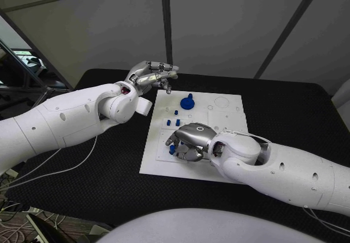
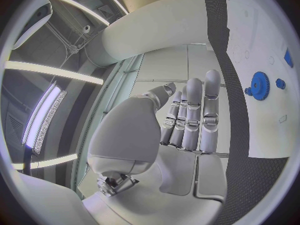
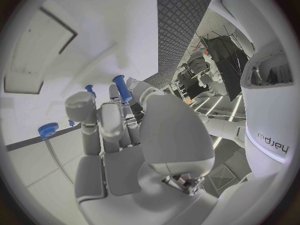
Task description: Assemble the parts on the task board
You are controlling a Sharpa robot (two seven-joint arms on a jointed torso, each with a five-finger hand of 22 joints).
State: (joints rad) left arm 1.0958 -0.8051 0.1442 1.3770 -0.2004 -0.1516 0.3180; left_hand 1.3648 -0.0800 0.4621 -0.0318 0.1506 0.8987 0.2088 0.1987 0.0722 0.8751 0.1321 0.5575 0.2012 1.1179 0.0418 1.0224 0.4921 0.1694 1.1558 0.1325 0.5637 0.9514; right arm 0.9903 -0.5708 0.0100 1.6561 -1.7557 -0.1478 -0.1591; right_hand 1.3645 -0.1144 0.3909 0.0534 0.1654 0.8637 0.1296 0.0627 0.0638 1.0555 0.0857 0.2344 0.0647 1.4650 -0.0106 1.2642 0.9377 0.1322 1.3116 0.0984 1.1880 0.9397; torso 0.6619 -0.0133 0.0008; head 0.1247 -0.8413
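Right hand (image 3: 122, 120) opens by a blue peg (image 3: 122, 88) on the board (image 1: 219, 126); left hand (image 1: 151, 75), at 11 o'clock, fingers apart, holds nothing.

Matt white task board (image 1: 226, 121), glossy blue plastic gear (image 1: 188, 103), dull black table (image 1: 292, 116).

My task board (image 1: 226, 121) is white, lying on the black table (image 1: 292, 116). On the board sits a bright blue gear (image 1: 188, 103), and near it small blue pegs (image 1: 172, 122). My right hand (image 1: 191, 142) is silver and opens by a blue peg (image 3: 121, 88). My left hand (image 1: 151, 74) is silver too, beyond the board's corner.
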